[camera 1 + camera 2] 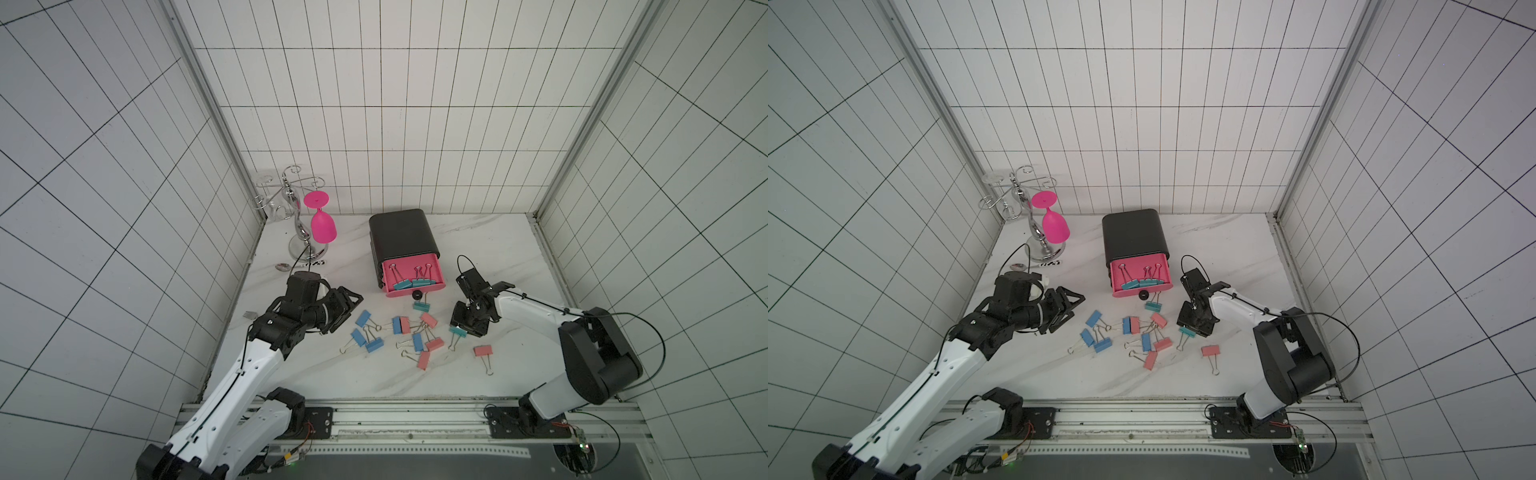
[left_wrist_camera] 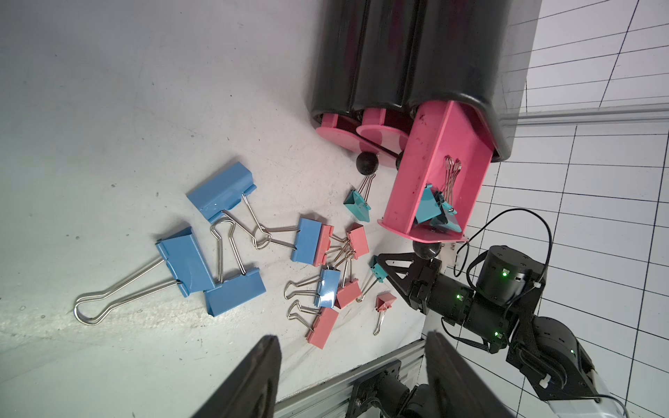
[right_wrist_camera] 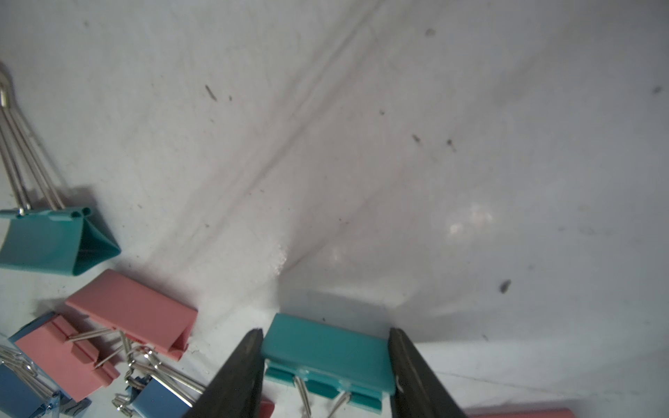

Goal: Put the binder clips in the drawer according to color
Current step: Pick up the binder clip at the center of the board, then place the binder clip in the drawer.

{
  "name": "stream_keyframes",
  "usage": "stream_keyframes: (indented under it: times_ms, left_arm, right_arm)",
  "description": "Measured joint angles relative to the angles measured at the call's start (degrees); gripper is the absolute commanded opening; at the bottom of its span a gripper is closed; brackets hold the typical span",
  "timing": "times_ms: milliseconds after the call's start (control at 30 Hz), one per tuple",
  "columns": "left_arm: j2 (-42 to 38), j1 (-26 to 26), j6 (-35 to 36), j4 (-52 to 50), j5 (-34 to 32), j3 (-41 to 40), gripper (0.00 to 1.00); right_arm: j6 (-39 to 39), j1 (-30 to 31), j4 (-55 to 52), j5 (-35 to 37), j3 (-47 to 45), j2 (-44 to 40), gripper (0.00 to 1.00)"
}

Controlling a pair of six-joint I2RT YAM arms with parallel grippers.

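Teal clip [image 3: 325, 349] is being pinched at both ends by the right claw [image 3: 324, 331] on the bench [image 3: 434, 144], near the open drawer [image 1: 399, 293]; the left claw [image 2: 352, 336] is being held released and empty.

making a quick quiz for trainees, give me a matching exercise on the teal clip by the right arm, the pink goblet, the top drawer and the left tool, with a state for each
Things:
1. teal clip
2. pink goblet
3. top drawer
4. left tool

States:
A. open, nothing between its fingers
B. pulled out, other teal clips inside
C. between the fingers of the right tool
D. hanging upside down from the silver rack

Pairs: 1-C, 2-D, 3-B, 4-A
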Motion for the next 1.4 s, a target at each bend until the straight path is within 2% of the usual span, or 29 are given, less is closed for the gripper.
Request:
stream_keyframes:
  times_ms: [400,667,1033,1400]
  left_arm:
    - [2.1,0.0,0.8,-1.7,0.0,5.4,0.66]
    - [4.9,0.0,1.1,-4.6,0.3,10.9,0.66]
    - [9.6,0.0,1.3,-7.9,0.2,19.1,0.67]
    - [11.2,2.6,2.3,-6.8,-0.5,20.7,0.67]
  right_arm:
    - [0.1,-2.3,-3.7,1.9,0.1,-11.2,0.39]
    - [-0.8,-3.3,-6.2,3.5,3.9,-16.3,0.37]
    - [-1.3,-3.3,-4.2,1.9,9.5,-16.8,0.34]
    - [-2.0,-2.5,-5.3,-0.7,18.2,-14.5,0.33]
